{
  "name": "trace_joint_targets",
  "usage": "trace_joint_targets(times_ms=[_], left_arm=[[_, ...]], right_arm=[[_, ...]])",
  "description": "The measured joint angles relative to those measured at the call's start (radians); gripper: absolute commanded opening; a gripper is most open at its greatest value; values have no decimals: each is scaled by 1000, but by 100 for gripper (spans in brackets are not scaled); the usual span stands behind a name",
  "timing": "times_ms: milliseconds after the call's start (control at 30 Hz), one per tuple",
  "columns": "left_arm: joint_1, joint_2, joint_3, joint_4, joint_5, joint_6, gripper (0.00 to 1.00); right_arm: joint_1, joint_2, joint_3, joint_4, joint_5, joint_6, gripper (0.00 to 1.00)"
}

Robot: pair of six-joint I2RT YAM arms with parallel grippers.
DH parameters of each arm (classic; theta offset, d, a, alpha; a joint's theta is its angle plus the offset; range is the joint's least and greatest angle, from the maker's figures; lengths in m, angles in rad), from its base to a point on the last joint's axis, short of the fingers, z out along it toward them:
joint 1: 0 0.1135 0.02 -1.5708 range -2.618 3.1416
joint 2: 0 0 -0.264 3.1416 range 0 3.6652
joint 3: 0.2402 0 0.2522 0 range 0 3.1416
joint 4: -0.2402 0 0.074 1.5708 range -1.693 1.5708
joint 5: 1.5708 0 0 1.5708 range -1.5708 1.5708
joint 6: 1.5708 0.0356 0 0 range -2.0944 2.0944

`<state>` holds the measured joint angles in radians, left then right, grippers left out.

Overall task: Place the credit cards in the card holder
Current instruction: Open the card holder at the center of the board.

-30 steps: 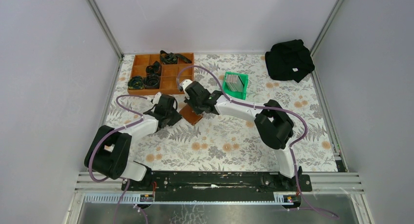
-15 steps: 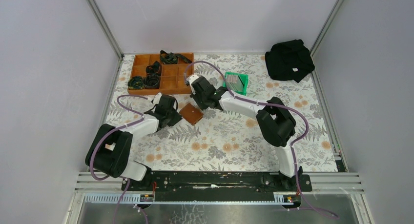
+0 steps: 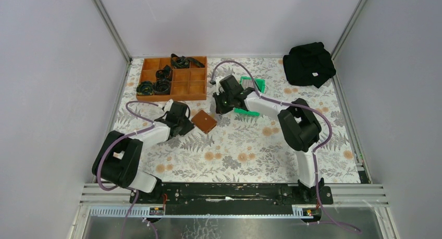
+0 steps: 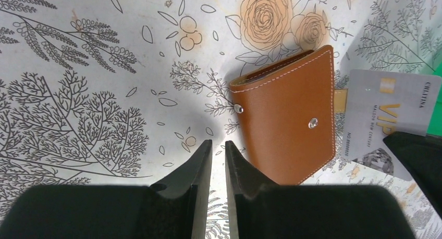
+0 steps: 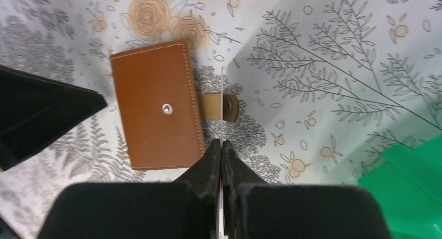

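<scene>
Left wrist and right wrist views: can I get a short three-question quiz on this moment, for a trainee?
1. True or false: the card holder has its snap tab fastened.
2. What is the right gripper shut on? A: a credit card. B: the card holder. C: nothing.
3. Short answer: which gripper holds nothing?

Key:
1. False. The holder is folded shut, but the tab sticks out loose beside it.
2. A. The card shows edge-on between the fingers in the right wrist view.
3. The left gripper. Its jaws stand slightly apart over bare tablecloth, next to the holder.
</scene>
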<state>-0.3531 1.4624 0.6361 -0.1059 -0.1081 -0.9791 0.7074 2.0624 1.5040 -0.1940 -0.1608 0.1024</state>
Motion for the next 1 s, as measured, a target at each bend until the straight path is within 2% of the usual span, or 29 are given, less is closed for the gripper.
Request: trace_joint_targets(times_ms=[300,1000], left_arm=[[0,35,15,0,0,18,22],[0,83,56,14,3,40,22]], right_arm=[[-67,34,-11,59,-222,97,0],[-106,52,-80,164,-378,239,0]])
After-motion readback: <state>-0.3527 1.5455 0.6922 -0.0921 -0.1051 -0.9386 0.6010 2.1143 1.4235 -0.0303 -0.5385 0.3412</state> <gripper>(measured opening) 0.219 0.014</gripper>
